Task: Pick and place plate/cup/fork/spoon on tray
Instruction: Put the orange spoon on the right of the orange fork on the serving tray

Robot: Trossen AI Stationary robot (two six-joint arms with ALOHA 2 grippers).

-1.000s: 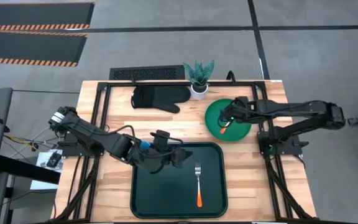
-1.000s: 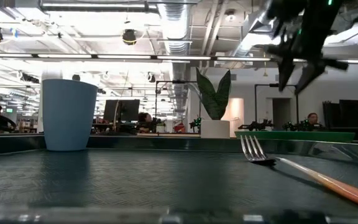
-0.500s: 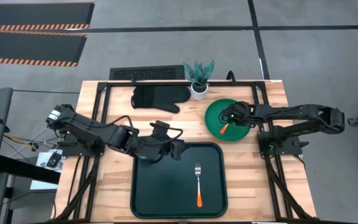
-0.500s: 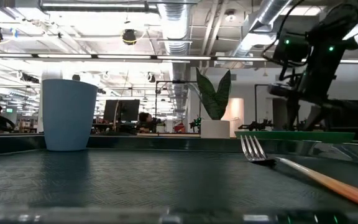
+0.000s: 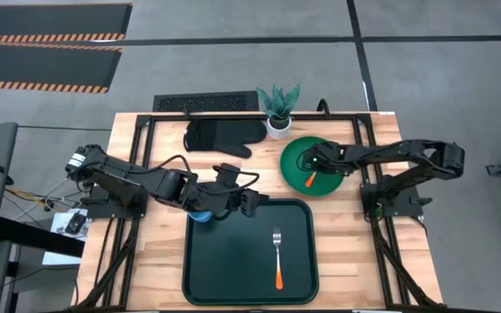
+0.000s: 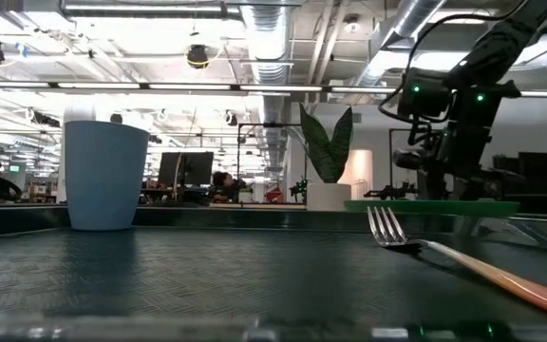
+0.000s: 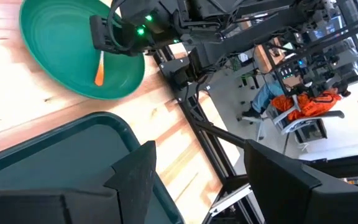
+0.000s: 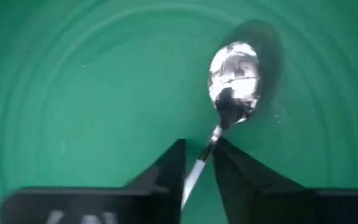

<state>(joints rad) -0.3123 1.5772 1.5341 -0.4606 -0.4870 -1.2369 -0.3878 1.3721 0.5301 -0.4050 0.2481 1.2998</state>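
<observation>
The green plate (image 5: pixel 298 169) lies on the table right of centre, with the orange-handled spoon (image 5: pixel 312 179) in it. My right gripper (image 5: pixel 316 162) stands down in the plate, closing on the spoon (image 8: pixel 235 78). The dark green tray (image 5: pixel 233 278) lies at the near middle. The fork (image 5: pixel 277 257) lies flat in it. The blue cup (image 5: pixel 200 215) stands upright on the tray's far left corner (image 6: pixel 105 176). My left gripper (image 5: pixel 252 204) is open and empty above the tray's far edge, to the right of the cup. My right gripper is closing on the spoon's thin stem (image 8: pixel 205 155) just behind the bowl, between its two fingers. The fingers come from above, pointing down, and lie across the stem. The spoon's bowl rests on the plate's floor.
A black glove (image 5: pixel 224 136) and a white plant pot (image 5: pixel 277 124) lie at the table's far side. A black grille (image 5: pixel 205 103) is behind them. Bare wood shows left and right of the tray. People sit in the room beyond.
My right gripper has come down into the plate onto the spoon, and the plate has slid a little toward the table's left. My left gripper has drawn a little toward the far edge, away from the cup, which has stayed upright on the tray.
</observation>
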